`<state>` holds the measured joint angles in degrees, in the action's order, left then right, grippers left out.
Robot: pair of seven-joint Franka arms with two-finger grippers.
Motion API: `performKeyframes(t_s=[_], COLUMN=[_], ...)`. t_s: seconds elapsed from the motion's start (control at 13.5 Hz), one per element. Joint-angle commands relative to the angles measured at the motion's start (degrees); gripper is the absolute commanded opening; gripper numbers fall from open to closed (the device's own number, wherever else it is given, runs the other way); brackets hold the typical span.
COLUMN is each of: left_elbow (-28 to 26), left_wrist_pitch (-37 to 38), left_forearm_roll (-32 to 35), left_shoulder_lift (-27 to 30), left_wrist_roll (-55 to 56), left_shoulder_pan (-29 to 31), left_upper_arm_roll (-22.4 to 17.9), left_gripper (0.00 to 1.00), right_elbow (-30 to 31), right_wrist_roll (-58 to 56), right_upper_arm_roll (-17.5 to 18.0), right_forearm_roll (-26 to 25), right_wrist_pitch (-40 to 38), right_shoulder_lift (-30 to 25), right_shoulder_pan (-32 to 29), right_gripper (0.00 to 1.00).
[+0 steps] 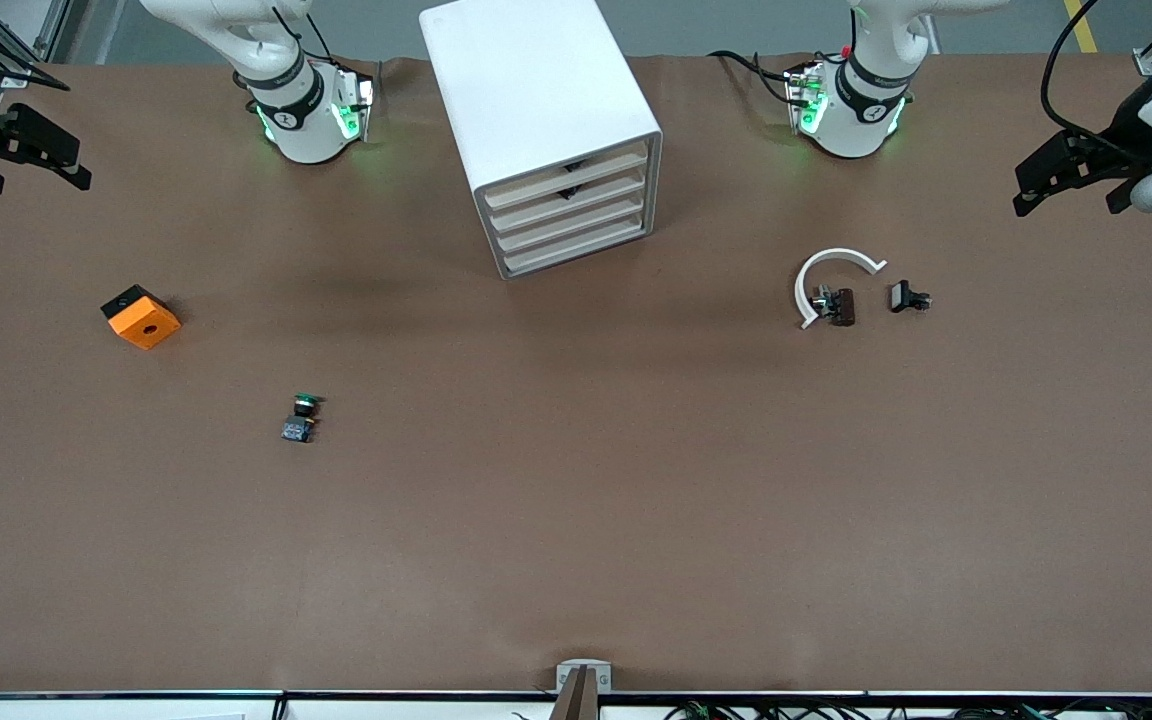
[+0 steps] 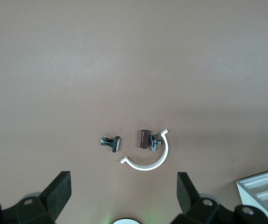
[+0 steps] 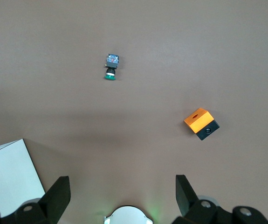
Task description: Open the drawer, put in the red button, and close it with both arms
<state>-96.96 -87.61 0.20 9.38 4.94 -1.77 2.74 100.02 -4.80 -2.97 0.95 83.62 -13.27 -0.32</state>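
The white cabinet (image 1: 536,90) stands at the middle of the table near the arms' bases. Its four beige-fronted drawers are all shut, the drawer (image 1: 586,198) second from top among them. The red button is in view. My left gripper (image 1: 1031,190) hangs open and empty over the table's edge at the left arm's end; in the left wrist view (image 2: 124,186) its jaws stand wide apart. My right gripper (image 1: 71,165) hangs open and empty over the right arm's end; in the right wrist view (image 3: 122,186) its jaws also stand wide apart.
A green-capped switch (image 1: 302,418) (image 3: 111,66) and an orange cube (image 1: 141,317) (image 3: 201,122) lie toward the right arm's end. A white curved piece (image 1: 826,275) (image 2: 147,163), the red button and a small black part (image 1: 906,297) lie toward the left arm's end.
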Motion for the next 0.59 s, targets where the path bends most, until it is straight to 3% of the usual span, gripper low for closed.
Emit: performKeyframes(t_s=[0.0,0.52], left_elbow=[1.3,1.3], left_wrist_pitch=[0.5,0.7], left_forearm_roll=[-0.9,-0.8], left_shoulder_lift=[-0.5,-0.4], left_wrist_roll=[0.3,0.3], left_shoulder_pan=[0.2,0.2], left_upper_arm_roll=[-0.1,-0.1], left_gripper=[1.0,1.0], right_elbow=[0.8,0.8], right_wrist_roll=[0.1,3.8], right_upper_arm_roll=[0.1,0.2], right_forearm_roll=[0.6,0.7], right_wrist_pitch=[0.0,0.4], right_shoulder_lift=[-1.1,-1.1], right_shoulder_pan=[0.0,0.1], right_gripper=[1.0,1.0])
